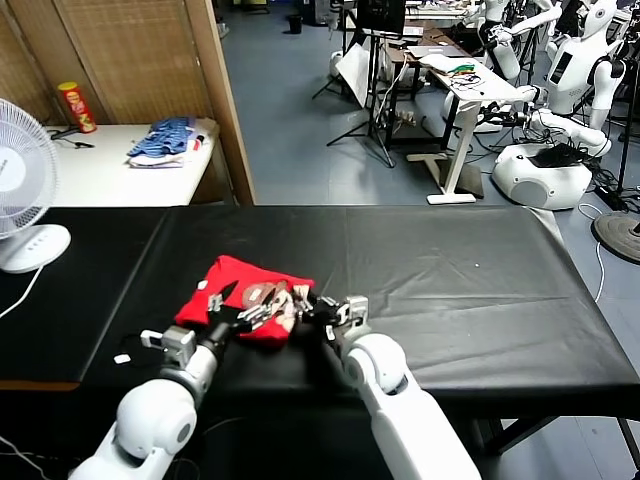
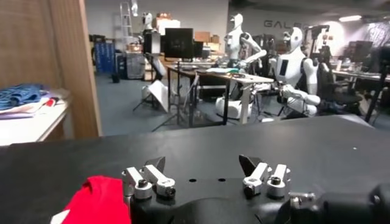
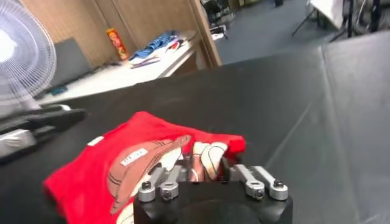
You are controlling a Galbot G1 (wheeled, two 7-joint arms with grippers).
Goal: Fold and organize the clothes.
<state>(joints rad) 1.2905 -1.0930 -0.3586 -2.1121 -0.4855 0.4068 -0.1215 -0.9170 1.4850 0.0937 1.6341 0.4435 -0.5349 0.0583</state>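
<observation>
The red T-shirt [image 1: 238, 297] lies bunched on the black surface [image 1: 450, 290], toward the near edge and left of the middle, its cartoon print [image 1: 268, 298] turned up on the side nearest the robot; the far hem is rumpled and the folded edges are uneven. The right gripper [image 1: 318, 309] sits at the shirt's near right edge, and in the right wrist view its fingers [image 3: 163, 180] stand half open, closing at the printed cloth [image 3: 146, 165]. The left gripper [image 1: 222, 312] is raised at the shirt's near left edge; in the left wrist view its fingers [image 2: 149, 179] stand wide apart with nothing between them, a red corner [image 2: 97, 199] just beside one of them. To the right of the shirt the black cover runs bare and creased to the far and right edges; to the left it runs toward a white fan [image 1: 22, 190] at the surface's left end. Behind, a white side table [image 1: 110, 170] carries a blue striped pile [image 1: 165, 140] and a red can [image 1: 76, 107], well apart from the shirt; beyond lie open grey floor [image 1: 300, 120], desks and other white robots [image 1: 560, 110].
</observation>
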